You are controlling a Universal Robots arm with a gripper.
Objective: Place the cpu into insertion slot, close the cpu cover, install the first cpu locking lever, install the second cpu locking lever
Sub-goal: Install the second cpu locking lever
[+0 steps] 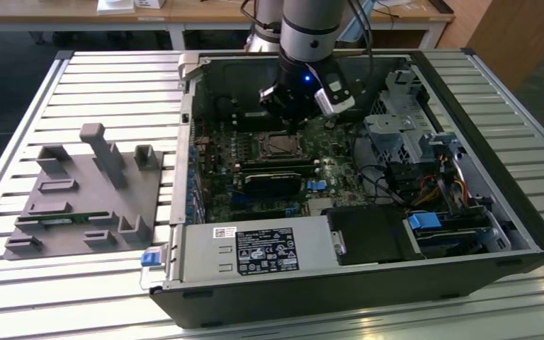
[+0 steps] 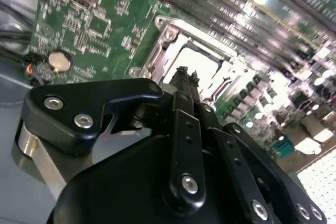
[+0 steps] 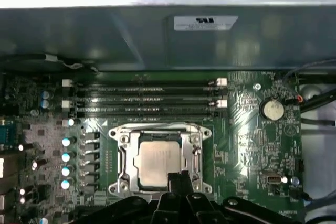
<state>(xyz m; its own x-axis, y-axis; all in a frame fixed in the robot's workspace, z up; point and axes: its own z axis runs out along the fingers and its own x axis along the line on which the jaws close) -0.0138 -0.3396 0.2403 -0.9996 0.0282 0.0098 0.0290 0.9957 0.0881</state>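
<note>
Gripper (image 3: pixel 177 179) right up close in the first wrist view, fingers pinched together to a narrow tip with nothing between them, hovering at the near edge of the socket. Just beyond, the cpu (image 3: pixel 159 162) sits flat inside the insertion slot (image 3: pixel 118 153), the cpu cover (image 3: pixel 193 145) framing it. Further back run the long memory slots (image 3: pixel 142 100), then the grey case wall (image 3: pixel 105 40)

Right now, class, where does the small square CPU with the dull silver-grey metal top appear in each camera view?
Exterior view: small square CPU mid-motherboard, just below the gripper.
First wrist view: lower centre, inside its metal frame.
Second wrist view: bright square beyond the fingertips.
Shared landmark: round silver coin battery in both wrist views.
</note>
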